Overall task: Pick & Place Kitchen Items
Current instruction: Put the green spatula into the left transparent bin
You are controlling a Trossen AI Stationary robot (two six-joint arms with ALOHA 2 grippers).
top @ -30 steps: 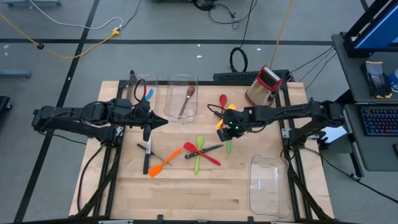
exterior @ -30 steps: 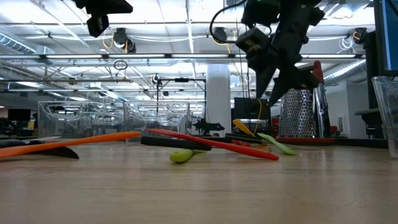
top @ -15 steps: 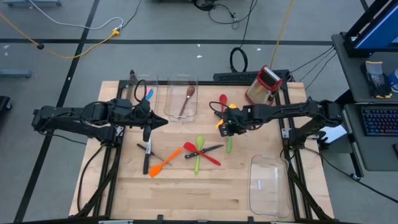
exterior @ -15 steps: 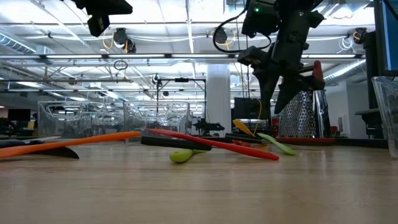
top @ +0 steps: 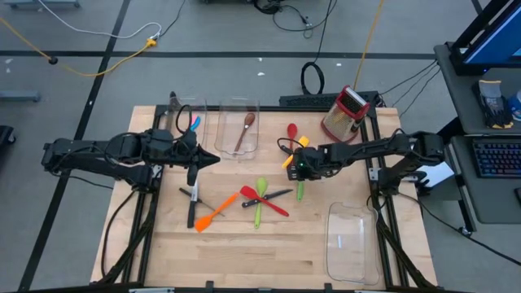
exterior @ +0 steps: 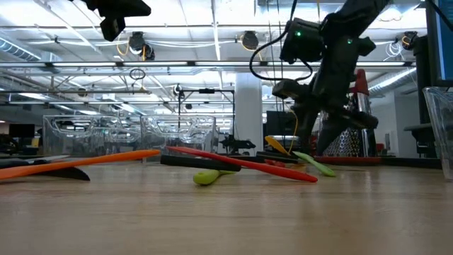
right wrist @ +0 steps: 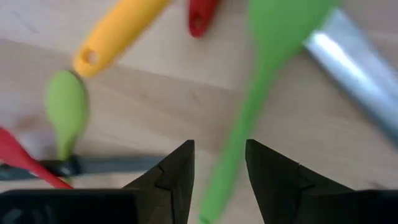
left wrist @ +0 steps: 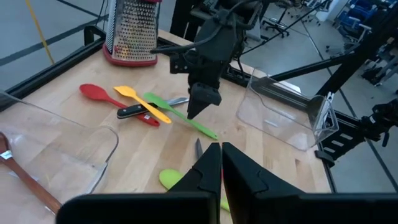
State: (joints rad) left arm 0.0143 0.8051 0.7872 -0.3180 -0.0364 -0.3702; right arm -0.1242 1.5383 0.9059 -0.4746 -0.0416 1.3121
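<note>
The right gripper [top: 299,168] has dropped lower over the utensil cluster in front of the red-and-silver box grater [top: 345,111], its fingers part open and empty, straddling the slim green silicone spatula [right wrist: 249,118]. A grasp looks imminent. Farther from the grater, the left gripper [top: 213,159] stays pinched shut, holding nothing, beside the clear plastic bin [top: 237,128] containing the wooden spoon [top: 243,131].

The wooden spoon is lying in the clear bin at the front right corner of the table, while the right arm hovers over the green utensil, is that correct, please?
Not quite: the wooden spoon lies in the clear bin at the table's back, as the high view shows. The front right bin holds nothing visible. The right gripper does hover over the green utensil, fingers apart.
</note>
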